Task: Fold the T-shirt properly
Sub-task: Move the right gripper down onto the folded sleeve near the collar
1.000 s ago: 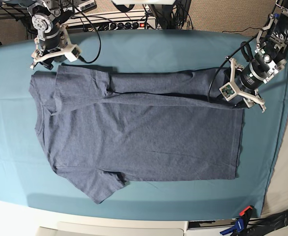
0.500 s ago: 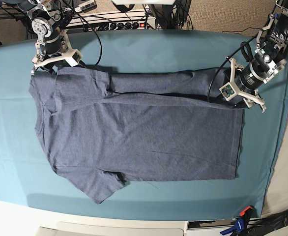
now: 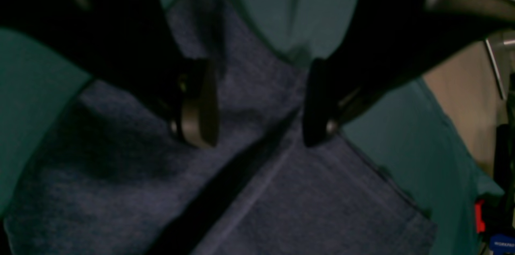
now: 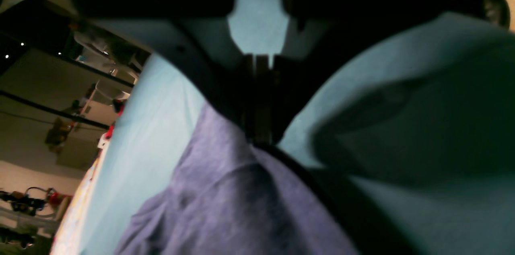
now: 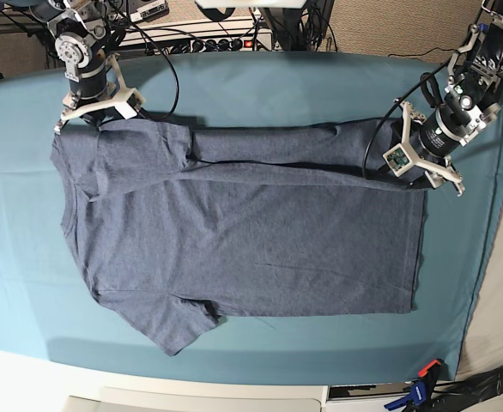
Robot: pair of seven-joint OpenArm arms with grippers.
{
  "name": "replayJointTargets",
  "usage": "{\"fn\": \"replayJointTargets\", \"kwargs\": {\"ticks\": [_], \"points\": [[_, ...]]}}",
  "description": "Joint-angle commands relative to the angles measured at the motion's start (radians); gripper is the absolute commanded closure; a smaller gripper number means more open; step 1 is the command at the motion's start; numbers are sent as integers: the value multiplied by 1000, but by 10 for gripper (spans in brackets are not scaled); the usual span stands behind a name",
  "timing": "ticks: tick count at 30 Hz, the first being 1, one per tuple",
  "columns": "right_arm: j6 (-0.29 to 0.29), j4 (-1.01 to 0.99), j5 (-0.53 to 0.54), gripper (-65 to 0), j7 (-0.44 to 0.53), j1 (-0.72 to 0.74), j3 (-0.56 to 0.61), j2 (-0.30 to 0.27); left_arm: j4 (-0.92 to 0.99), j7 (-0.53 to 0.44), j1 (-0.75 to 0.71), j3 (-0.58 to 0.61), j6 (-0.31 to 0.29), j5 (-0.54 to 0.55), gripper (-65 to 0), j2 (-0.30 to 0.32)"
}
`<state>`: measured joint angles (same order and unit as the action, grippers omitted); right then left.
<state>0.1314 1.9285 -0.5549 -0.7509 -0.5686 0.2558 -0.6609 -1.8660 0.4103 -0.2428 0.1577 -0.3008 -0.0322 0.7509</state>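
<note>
Teal cloth (image 5: 251, 86) covers your whole work table, with cabling and a power strip (image 5: 209, 39) along the far edge. Your T-shirt (image 5: 243, 232) lies plain side up across the middle of the cloth, collar toward the base view's left and hem toward its right, and its far long edge is already folded inward as a band over the body. One sleeve (image 5: 183, 326) sticks out on the near side.

Your left gripper (image 3: 251, 102) sits at the far hem corner of the shirt, low over the fabric. Its two fingers (image 3: 197, 104) stand well apart with blue-grey cloth lying between and beneath them, and nothing is pinched. A dark fold crease runs diagonally just below the fingertips.

Your right gripper (image 4: 259, 98) is at the far shoulder corner, by the folded sleeve. In the right wrist view its fingers are pressed together, and the edge of the shirt (image 4: 225, 190) rises straight up into them, so you have the fabric clamped there. Cloth shows on either side of that pinched corner.
</note>
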Motion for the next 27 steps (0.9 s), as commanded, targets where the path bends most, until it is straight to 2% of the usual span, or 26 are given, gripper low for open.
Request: {"fn": "replayJointTargets", "kwargs": {"ticks": [1,11,16,21,23,24,25,27], "points": [[-18,11,-32,0,7,12,-6,-13,-14,-18,10,-10,11,3,-352,17],[-31,11,-35,0,28,129,-6,-12,-14,-18,10,-10,12,3,-352,17],[-29,11,17,0,26,158,-6,-12,-14,-14,10,-10,12,3,-352,16],[-22,22,16,0,-70,133,-6,-14,-14,-7,10,-10,15,2,-352,17],[-22,45,16,-191,-90,91,-6,-21,-14,-6,10,-10,15,2,-352,17],[-22,60,16,-264,-89,64,-6,-24,-14,-6,10,-10,15,-1,-352,17],[-22,76,15,-292,-87,35,-6,-30,-14,-6,10,-10,15,-1,-352,17],[-23,106,13,-292,-98,-19,-6,-40,-14,-6,10,-10,15,-1,-352,16]]}}
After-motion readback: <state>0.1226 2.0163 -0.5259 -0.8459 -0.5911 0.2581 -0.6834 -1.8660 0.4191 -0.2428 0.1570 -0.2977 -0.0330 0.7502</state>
